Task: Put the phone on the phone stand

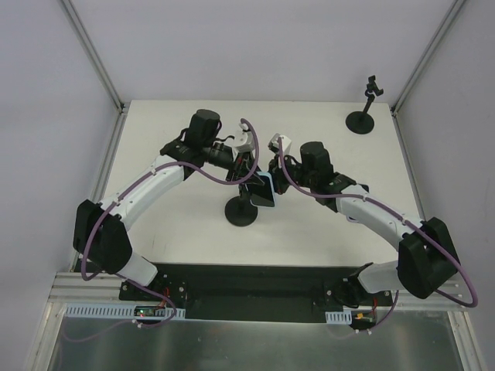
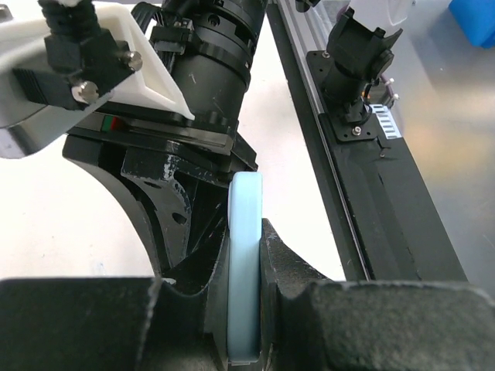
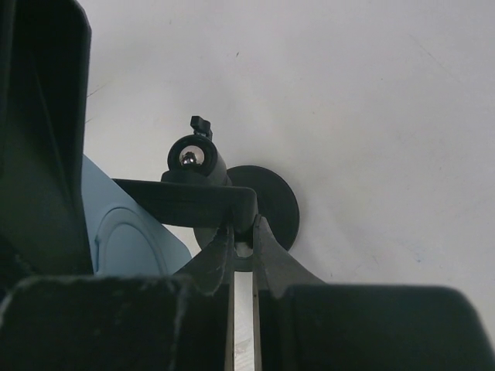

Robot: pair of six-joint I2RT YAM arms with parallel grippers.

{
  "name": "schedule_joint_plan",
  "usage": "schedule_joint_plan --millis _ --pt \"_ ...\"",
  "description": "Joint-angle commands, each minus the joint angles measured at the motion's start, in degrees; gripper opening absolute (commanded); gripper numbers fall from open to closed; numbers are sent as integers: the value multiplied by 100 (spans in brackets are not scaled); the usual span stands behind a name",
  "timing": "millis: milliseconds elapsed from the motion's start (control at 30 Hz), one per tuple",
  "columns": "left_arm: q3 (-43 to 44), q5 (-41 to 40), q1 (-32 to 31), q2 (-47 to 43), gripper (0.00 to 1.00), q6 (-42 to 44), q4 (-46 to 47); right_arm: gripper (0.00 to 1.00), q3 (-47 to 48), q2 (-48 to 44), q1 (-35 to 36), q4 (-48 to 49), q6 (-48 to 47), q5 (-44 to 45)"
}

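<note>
Stand (image 1: 241, 212) is sitting mid-table, base at 7 o'clock of the phone (image 1: 265, 191). Phone's hanging edge-on just beside the stand's top; seated or not, can't tell. Left claw (image 2: 246, 305) is pinching it front & back. Right claw (image 3: 241, 249) is pressing together at the stand's top. Phone's prob. stiff, lightish, slick, glass-fragile: best gripping flat faces nr an edge. Pale walls (image 1: 46, 116) are boxing in the white table (image 1: 325, 232), looking matte; spare stand (image 1: 362, 117) is sitting at 1 o'clock.

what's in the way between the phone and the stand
Nothing visible. The left gripper holds the phone close beside the phone stand, and the right gripper pinches that stand's top bracket.
</note>
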Motion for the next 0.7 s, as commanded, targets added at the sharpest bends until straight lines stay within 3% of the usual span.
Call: schedule_joint_plan --millis 0,333,533,667 --pt "-285 -197 126 -366 0 109 -267 1 -50 -342 -66 468 285 43" --pt "-267 -724 108 -445 0 -444 -398 1 -112 -473 4 557 434 270" --pt "-127 -2821 -409 -647 0 -1893 -819 0 -331 -737 127 618 759 1263" --pt "-547 -4764 -700 -910 0 -1983 -1330 0 -516 -860 407 794 892 2209"
